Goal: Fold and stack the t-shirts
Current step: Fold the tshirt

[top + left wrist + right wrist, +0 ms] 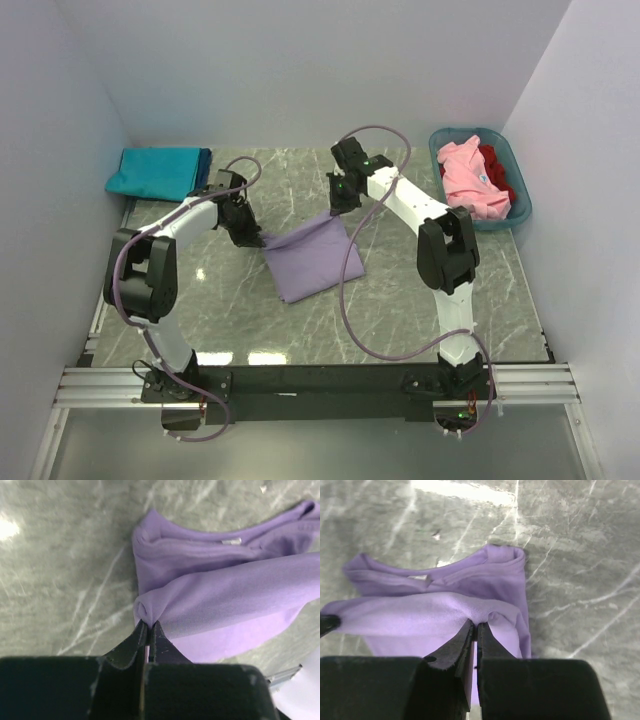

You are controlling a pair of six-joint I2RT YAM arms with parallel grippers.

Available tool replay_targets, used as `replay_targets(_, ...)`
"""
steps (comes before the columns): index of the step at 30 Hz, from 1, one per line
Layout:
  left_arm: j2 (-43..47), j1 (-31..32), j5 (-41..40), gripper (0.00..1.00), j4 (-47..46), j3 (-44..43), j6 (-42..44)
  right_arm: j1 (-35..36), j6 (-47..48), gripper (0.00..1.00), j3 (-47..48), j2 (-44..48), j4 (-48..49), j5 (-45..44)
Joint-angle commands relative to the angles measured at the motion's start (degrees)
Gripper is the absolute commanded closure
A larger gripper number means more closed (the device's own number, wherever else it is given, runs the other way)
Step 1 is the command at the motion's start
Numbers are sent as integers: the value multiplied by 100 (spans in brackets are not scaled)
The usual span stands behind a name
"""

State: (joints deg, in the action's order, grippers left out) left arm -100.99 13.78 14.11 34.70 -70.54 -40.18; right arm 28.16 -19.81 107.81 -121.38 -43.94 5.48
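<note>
Status: left gripper [148, 625] and right gripper [475, 627] each pinched tight on 1 corner of the lavender t-shirt [318, 262]. Cloth looks light and limp, likely sags mid-span; grip corners, pull taut.

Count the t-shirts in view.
5: lavender shirt mid-table; teal shirt and dark blue shirt, far left; pink shirt and red shirt in the basket. More may be hidden underneath.

Grey marble tabletop [250, 320] w/ plain white walls [300, 60].

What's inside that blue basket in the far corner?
A pink t-shirt on top, with a red t-shirt showing beside it. Anything beneath them in the blue basket is covered.
</note>
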Motion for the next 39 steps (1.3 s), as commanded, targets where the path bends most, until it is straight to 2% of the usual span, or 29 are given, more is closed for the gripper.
replay_targets(1, -70, -42, -224, 99, -367, -29, -7, -83, -40, 98, -215, 1, 579, -125)
replay_targets(5, -114, -42, -382, 94, -464, -126, 28, -144, -286, 91, -515, 114, 808, -231)
replay_targets(10, -96, -42, -514, 82, -569, -153, 63, -162, -471, 85, -744, 264, 1020, -328)
replay_targets(14, -70, -42, -576, 81, -701, -170, 72, -171, -567, 87, -963, 440, 1168, -468)
replay_targets(17, -122, -42, -585, 84, -745, -214, 98, -179, -673, 96, -1113, 624, 1265, -723)
replay_targets(19, -149, -42, -576, 89, -780, -223, 63, -180, -717, 99, -1200, 756, 1353, -837)
replay_targets(29, -61, 72, -637, 96, -859, -355, 98, -188, -849, 100, -1710, 1187, 1740, -996)
replay_targets(39, -26, 283, -707, 99, -1070, -478, 204, -197, -1068, 100, -2852, 1960, 2512, -1312)
